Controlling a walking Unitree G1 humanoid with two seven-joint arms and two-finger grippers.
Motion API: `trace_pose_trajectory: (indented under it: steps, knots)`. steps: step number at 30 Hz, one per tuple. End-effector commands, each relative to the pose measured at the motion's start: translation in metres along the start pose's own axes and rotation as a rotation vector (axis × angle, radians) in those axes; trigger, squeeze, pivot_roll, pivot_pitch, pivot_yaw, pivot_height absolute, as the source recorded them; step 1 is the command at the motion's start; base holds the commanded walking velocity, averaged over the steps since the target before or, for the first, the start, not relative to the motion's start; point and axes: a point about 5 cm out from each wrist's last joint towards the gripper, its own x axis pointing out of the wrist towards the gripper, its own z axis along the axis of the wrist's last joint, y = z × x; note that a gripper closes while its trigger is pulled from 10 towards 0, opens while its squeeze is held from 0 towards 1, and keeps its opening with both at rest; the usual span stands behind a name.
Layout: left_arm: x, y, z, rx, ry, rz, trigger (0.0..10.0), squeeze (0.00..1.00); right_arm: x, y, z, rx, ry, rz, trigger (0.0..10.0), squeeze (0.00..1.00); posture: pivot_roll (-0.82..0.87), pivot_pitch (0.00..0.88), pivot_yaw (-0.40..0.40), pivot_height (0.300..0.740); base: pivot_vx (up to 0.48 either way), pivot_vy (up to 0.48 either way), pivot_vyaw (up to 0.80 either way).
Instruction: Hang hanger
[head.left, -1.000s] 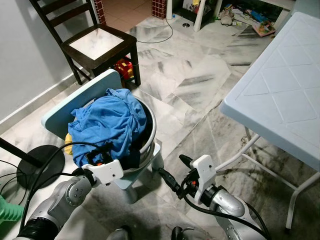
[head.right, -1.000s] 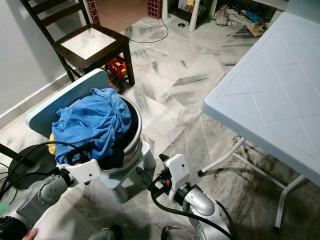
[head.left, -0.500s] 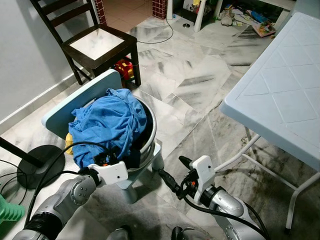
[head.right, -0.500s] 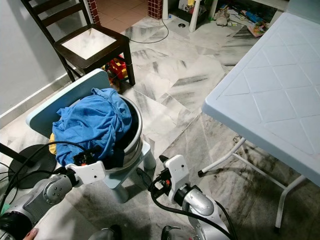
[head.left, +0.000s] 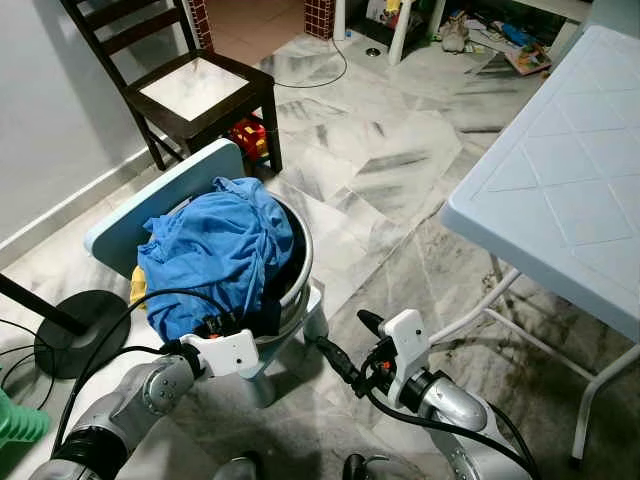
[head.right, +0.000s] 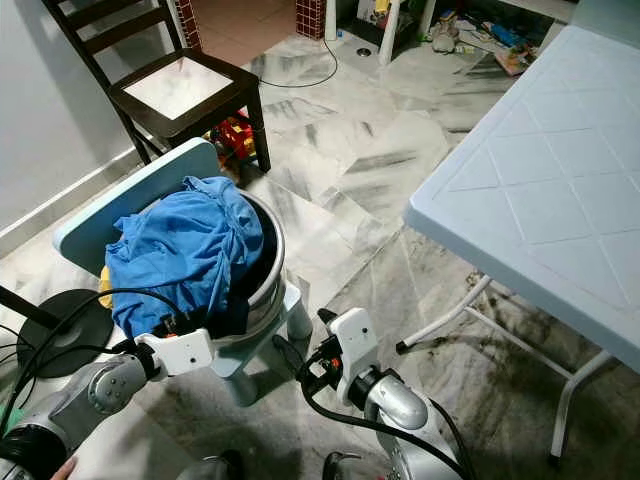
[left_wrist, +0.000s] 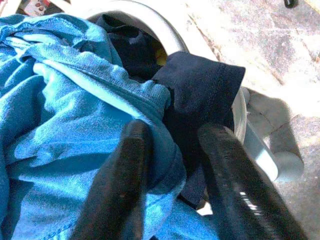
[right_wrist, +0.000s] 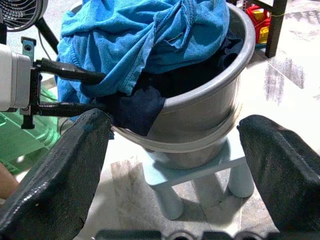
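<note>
- While I stand over the marble floor (head.left: 400, 190), a grey metal basin (right_wrist: 210, 112) sits on a small light blue stool (head.left: 300, 310), and this basin is full of laundry.
- On top of the pile lies a blue shirt (head.left: 215, 245), crumpled, which spills over the basin rim on my left side.
- Under the blue shirt there is a dark navy cloth (left_wrist: 200, 95); one fold of it hangs over the rim toward me.
- A little yellow fabric (head.left: 135, 285) shows at the edge of the pile, below the blue shirt.
- I cannot make out a hanger among the clothes.
- My left gripper (right_wrist: 97, 91) is at the near edge of the basin with its fingers (left_wrist: 125, 175) parted; one lies on the blue shirt and the other on the navy fold, and they are not closed on anything.
- My right gripper (head.left: 345, 345) is held low in front of the stool, beside the basin, with its fingers wide apart and nothing between them.
- A pale blue board (head.left: 150, 200) leans behind the basin.
- A dark wooden chair (head.left: 195, 85) stands behind that, near the wall.
- A white folding table (head.left: 560, 180) is on my right, well apart from the basin.
- A black round fan base (head.left: 75, 330) is on the floor at my left.
</note>
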Motion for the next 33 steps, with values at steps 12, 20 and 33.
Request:
trace_pose_trajectory:
  steps: [12,20,33]
  knots:
    - [-0.012,0.020,-0.005,-0.069,-0.013,0.197,0.0,0.00,-0.003,-0.001,-0.004,0.010,0.011,-0.008,10.0,0.00,0.08,0.214,-0.007,0.740,0.000,0.000,0.00]
    - [-0.014,0.051,0.015,-0.377,-0.127,0.447,0.0,0.00,-0.002,-0.001,-0.004,0.005,0.014,-0.004,10.0,0.00,0.09,0.216,-0.023,0.740,0.000,0.000,0.00]
    - [-0.024,0.105,0.044,-0.868,-0.335,0.723,0.0,0.00,0.002,-0.002,-0.001,-0.013,0.012,0.006,10.0,0.00,0.11,0.216,-0.039,0.740,0.000,0.000,0.00]
